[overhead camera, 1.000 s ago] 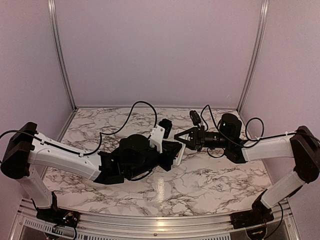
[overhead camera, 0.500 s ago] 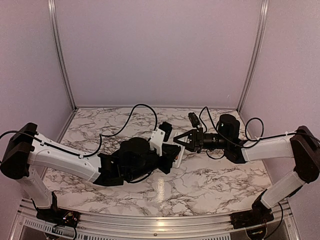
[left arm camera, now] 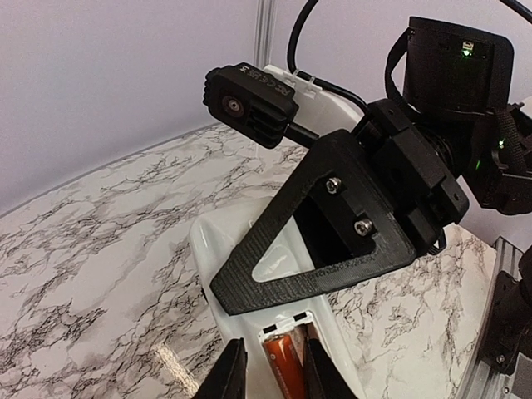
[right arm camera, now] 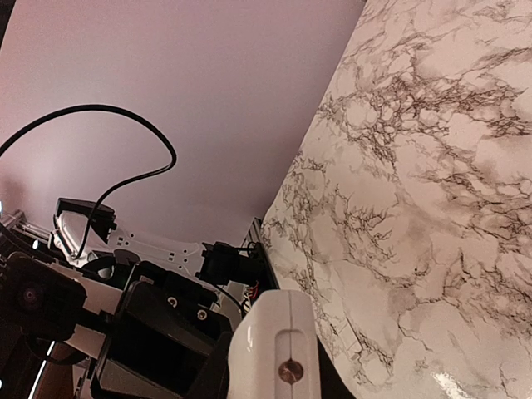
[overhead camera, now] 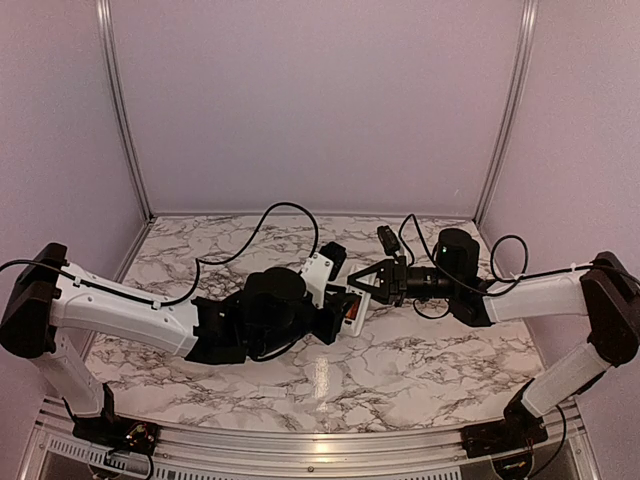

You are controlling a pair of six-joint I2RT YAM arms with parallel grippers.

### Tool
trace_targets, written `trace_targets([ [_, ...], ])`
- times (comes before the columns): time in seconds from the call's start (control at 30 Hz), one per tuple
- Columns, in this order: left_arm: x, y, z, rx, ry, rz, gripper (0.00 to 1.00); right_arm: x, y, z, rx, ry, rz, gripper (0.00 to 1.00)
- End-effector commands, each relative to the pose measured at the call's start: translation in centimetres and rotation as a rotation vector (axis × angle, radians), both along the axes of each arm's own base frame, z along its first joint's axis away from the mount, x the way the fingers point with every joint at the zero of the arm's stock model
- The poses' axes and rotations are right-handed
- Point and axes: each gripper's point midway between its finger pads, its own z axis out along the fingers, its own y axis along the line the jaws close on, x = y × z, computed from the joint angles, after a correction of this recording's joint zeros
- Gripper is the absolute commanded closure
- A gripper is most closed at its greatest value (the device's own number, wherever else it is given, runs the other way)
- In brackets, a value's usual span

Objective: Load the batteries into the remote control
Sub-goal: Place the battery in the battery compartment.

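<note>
The white remote control (left arm camera: 218,249) is held above the table with its back up and the battery recess open. My right gripper (overhead camera: 362,283) is shut on the remote's far end, which shows in the right wrist view (right arm camera: 266,324); one of its black fingers (left arm camera: 316,266) crosses the remote. My left gripper (left arm camera: 270,349) is shut on an orange-red battery (left arm camera: 283,370) that lies in the recess. The battery shows as a red spot from above (overhead camera: 349,311), at the left gripper (overhead camera: 343,308). The other battery is not visible.
The marble table (overhead camera: 400,370) lies under both arms, with lilac walls at the back and sides and a metal rail (overhead camera: 300,450) along the near edge. Black cables (overhead camera: 285,215) loop above the wrists. The right wrist camera (left arm camera: 249,100) sits close over the remote.
My left gripper has stayed at the remote held by the right gripper, and the red battery now shows at the remote. The right gripper stayed in about the same place.
</note>
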Motion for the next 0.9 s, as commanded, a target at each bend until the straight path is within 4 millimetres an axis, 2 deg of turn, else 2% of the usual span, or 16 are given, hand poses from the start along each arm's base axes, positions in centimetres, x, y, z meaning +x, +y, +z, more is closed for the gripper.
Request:
trace_targets([
  [0.0,0.6,0.6,-1.2,0.076,0.006,0.007,0.75,-0.7,0.3,2.1,0.052,-0.049,0.039,1.0],
  [0.33,0.1,-1.1,-1.7,0.02,0.052,-0.036,0.94,0.0,0.5,1.7,0.079,0.002,0.015,1.0],
  [0.5,0.0,-1.7,-2.2,0.008,0.076,-0.043,0.99,0.0,0.5,1.5,0.092,0.021,0.013,1.0],
  [0.63,0.2,-1.4,-2.3,0.01,0.077,-0.018,0.98,-0.1,0.5,1.5,0.095,0.023,0.015,1.0],
  [0.77,1.1,-0.2,-1.5,0.006,0.072,0.038,0.87,0.0,0.4,1.0,0.077,0.024,0.011,1.0],
  [0.87,1.4,0.9,0.1,-0.021,0.064,0.057,0.82,0.0,0.4,0.2,0.061,0.024,0.007,1.0],
])
